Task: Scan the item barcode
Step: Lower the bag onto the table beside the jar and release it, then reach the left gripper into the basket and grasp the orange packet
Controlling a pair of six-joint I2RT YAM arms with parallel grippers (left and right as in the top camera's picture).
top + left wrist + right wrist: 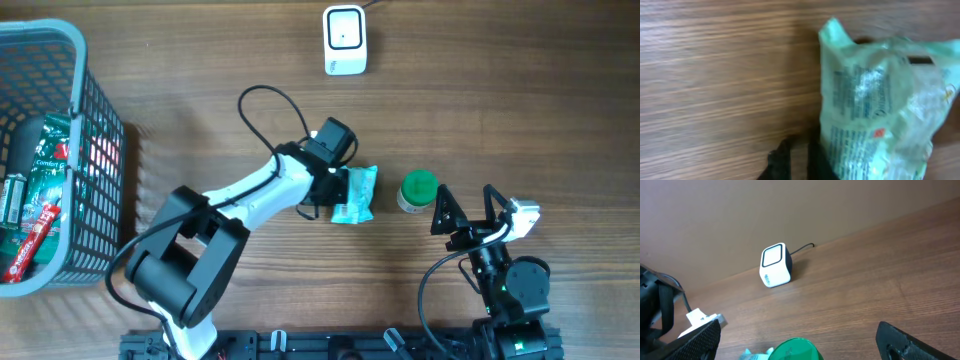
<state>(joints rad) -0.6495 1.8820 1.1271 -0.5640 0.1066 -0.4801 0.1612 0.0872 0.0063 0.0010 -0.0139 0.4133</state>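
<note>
Reaching across the middle of the surface (520,90), the left gripper (336,186) sits at the left edge of the mint-green packet (354,195). Its jaws are pressed together, dark tips right against the crinkled film. From the left wrist view I cannot tell whether a fold of film is caught between them or they merely touch it.

The packet lies flat near the centre, with its long axis running away from the robot's base. That axis points roughly at the white scanner (345,40), which stands upright well beyond it at the far edge with its cable trailing off. I judge that line from packet to scanner window to be what the coming move depends on. Only bare wood lies between the 2, so nothing blocks a straight carry forward.

The left arm is plainly the nearer one. The right gripper (465,207) hovers near its own base with its 2 fingers spread wide and holding nothing. A green-lidded jar (418,190) stands between it and the packet, just beside the packet's right edge. A sideways swing of the packet could clip that jar.

Off to the far left, a grey basket (100,150) holds more packaged goods, well apart from all this.
</note>
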